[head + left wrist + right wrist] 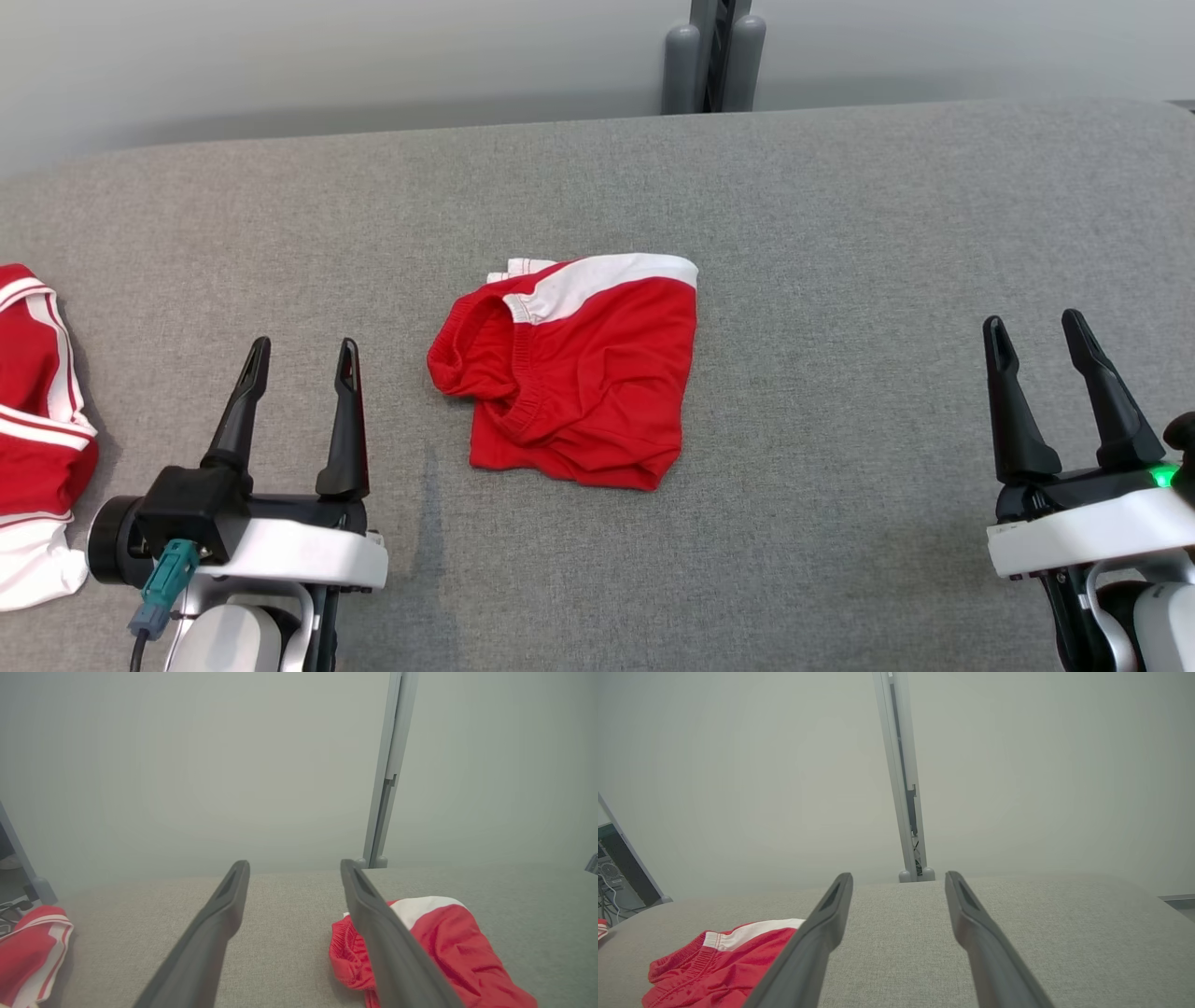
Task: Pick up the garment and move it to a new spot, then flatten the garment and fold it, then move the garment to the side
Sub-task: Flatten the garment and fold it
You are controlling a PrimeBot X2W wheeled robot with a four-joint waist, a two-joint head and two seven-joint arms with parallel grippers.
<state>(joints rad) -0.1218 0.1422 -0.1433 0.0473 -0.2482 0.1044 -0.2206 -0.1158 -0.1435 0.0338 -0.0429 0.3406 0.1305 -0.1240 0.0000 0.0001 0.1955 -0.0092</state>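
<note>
- Garment [579,373], red shorts with a white band, lies folded on the grey cushion [840,233].
- Left gripper [303,344] rests near the garment's left edge, clear of it, jaws apart and empty.
- Right gripper [1033,319] sits well apart on the garment's right, jaws apart and empty.
- Another red-and-white cloth [37,420] lies far left of the garment.

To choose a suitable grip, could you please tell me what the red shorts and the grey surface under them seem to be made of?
The red shorts look like a thin, matte knit, probably sports polyester: soft creases, a gathered elastic waistband. The grey surface looks like coarse woven upholstery cloth, matte and flecked.
</note>
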